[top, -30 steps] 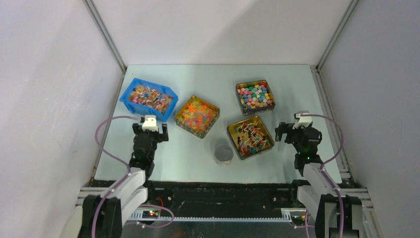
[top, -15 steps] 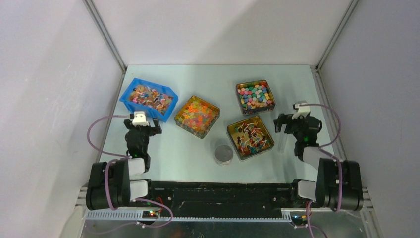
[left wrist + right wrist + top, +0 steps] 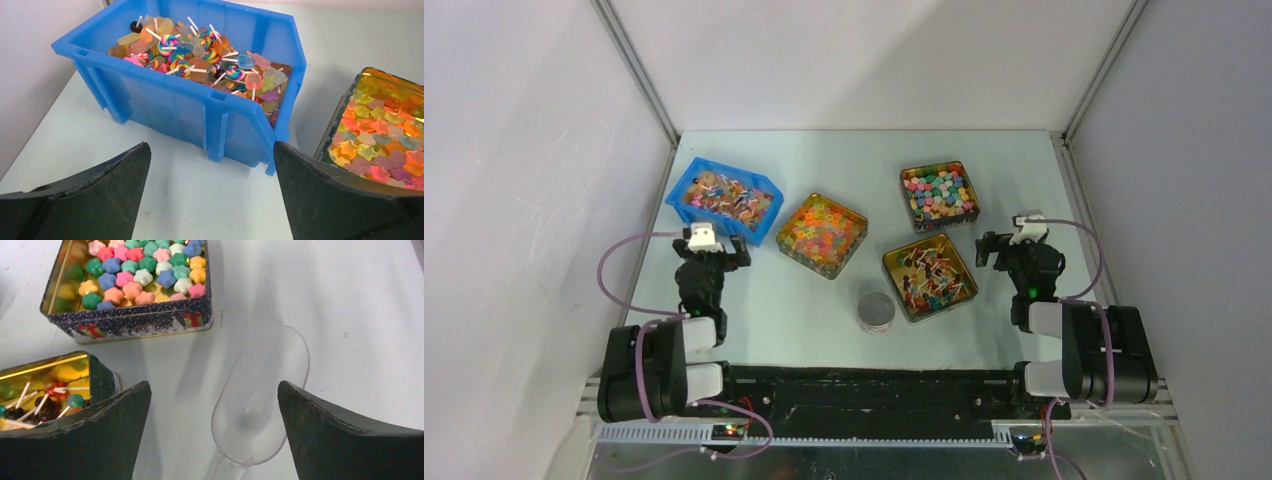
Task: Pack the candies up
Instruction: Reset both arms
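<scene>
Candies [image 3: 929, 278] sit in gold tin [image 3: 888, 268], mid-table. Top view: both arms reach out over table, and I reckon packing hasn't begun.
L wrist: left gripper [image 3: 210, 150] spread wide, empty, facing blue bin [image 3: 165, 107].
R wrist: right gripper [image 3: 214, 387] spread wide above clear scoop [image 3: 260, 395], nothing pinched.

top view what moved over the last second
Both arms moved, still reaching out over the table. The left gripper shifted a little to its left, facing the blue bin. The right gripper shifted only slightly, above the clear scoop. Both are open and empty; nothing was picked up or let go. The bin, the tins, the round jar and the scoop did not move.
</scene>
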`<state>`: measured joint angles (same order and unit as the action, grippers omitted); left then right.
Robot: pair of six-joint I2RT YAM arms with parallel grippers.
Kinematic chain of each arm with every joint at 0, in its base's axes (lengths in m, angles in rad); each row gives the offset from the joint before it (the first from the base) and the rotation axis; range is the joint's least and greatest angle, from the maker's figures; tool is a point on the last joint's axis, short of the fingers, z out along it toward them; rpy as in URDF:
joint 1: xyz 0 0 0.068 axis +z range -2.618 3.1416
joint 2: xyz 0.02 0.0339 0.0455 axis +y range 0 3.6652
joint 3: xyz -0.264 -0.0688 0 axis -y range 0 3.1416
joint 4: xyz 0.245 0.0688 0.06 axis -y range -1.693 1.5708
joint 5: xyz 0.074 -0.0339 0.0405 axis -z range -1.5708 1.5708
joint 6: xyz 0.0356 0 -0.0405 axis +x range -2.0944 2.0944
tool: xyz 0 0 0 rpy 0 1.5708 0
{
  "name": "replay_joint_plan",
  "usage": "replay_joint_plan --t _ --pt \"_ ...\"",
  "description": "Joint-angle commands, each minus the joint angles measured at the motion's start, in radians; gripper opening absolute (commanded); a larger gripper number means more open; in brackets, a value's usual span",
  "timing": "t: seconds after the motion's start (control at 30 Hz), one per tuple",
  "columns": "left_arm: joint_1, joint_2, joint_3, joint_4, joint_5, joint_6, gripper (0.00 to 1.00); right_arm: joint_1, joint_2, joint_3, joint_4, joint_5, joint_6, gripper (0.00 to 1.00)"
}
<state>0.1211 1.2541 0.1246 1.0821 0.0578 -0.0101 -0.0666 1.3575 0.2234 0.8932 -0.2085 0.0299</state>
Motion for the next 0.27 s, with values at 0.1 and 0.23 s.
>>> replay_joint_plan --t 0.1,0.23 --pt "0.003 0.003 0.038 0.030 -0.003 -0.005 1.00 0.013 0.002 0.031 0.070 0.130 0.025 1.00" --pt "-0.019 0.001 0.048 0.009 -0.046 0.005 1.00 0.015 0.003 0.033 0.070 0.135 0.025 1.00"
